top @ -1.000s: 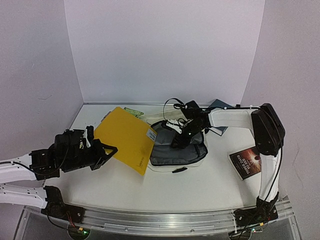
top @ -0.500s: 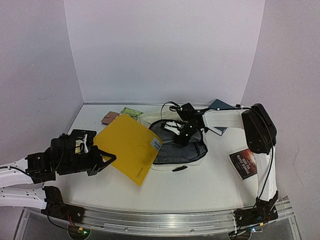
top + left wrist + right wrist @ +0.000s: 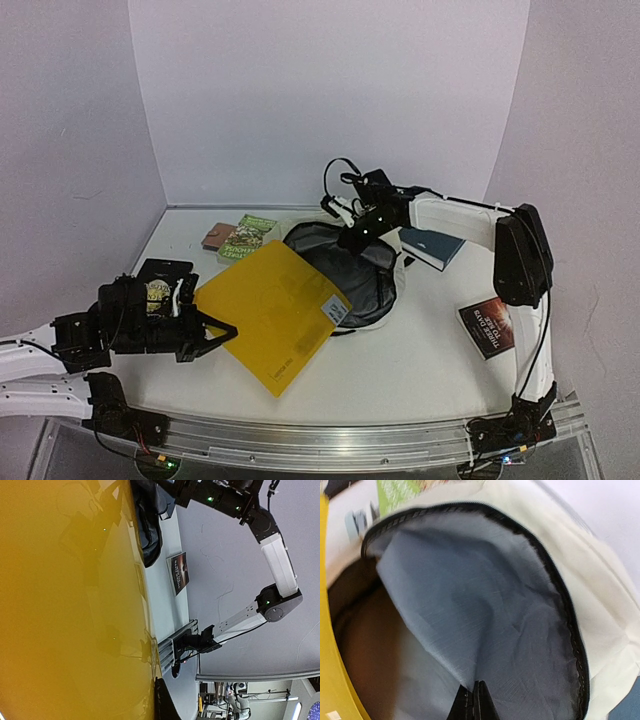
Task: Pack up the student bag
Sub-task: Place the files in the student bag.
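The student bag (image 3: 385, 262) lies mid-table, cream outside with grey lining, its mouth gaping toward the front. My right gripper (image 3: 358, 232) is shut on a fold of the grey lining (image 3: 485, 630) and holds the upper flap raised; the black zipper (image 3: 560, 600) curves round the opening. A large yellow book (image 3: 275, 312) is tilted in the air, and my left gripper (image 3: 220, 328) is shut on its near-left edge. The book's far corner overlaps the bag's near rim. In the left wrist view the yellow cover (image 3: 65, 605) fills the left side, beside one black finger (image 3: 167, 706).
A dark blue book (image 3: 432, 247) lies right of the bag and a dark book with red print (image 3: 492, 325) near the right arm's base. A green book (image 3: 245, 236) and a small pink item (image 3: 215, 236) sit at the back left. A black object (image 3: 165, 270) lies by the left arm.
My right gripper closed on the bag's lining and pulled the flap up and back, opening the mouth wide. My left gripper carried the yellow book rightward to the opening.
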Motion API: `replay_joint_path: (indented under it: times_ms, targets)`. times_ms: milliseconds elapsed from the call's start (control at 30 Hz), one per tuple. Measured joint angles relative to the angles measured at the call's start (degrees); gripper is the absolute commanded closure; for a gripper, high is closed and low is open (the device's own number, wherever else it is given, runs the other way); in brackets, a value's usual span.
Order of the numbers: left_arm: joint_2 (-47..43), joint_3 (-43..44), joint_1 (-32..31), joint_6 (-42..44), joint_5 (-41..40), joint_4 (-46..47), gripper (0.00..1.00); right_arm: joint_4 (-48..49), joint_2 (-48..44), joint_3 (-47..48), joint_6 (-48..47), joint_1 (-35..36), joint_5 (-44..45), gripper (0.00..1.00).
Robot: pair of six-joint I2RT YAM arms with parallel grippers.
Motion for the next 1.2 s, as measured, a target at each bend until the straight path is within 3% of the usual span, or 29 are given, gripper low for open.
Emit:
replay_joint_path:
  times_ms: [300,600,767,1000,1200]
  targets:
    - [15.29,-2.20,0.00,-0.24,7.28,20.14,1.00,-0.91,0.00,4.77,9.63,-0.47,-0.71,1.00]
    - [38.64,-5.92,-0.02,-4.99,7.89,53.55,1.00,-1.37,-0.02,5.53,13.90,-0.55,-1.85,1.00]
    - [46.37,-8.22,0.20,-8.29,6.07,67.34,1.00,-1.35,-0.59,5.42,14.14,-0.65,-2.49,1.00]
    - [48.50,-10.19,2.71,-10.83,0.39,76.61,1.00,-0.72,-3.56,2.50,13.37,-0.63,-3.24,1.00]
    - [44.04,-11.94,3.04,-11.19,-5.90,72.59,1.00,-0.14,-4.72,1.37,12.82,-0.35,-5.09,1.00]
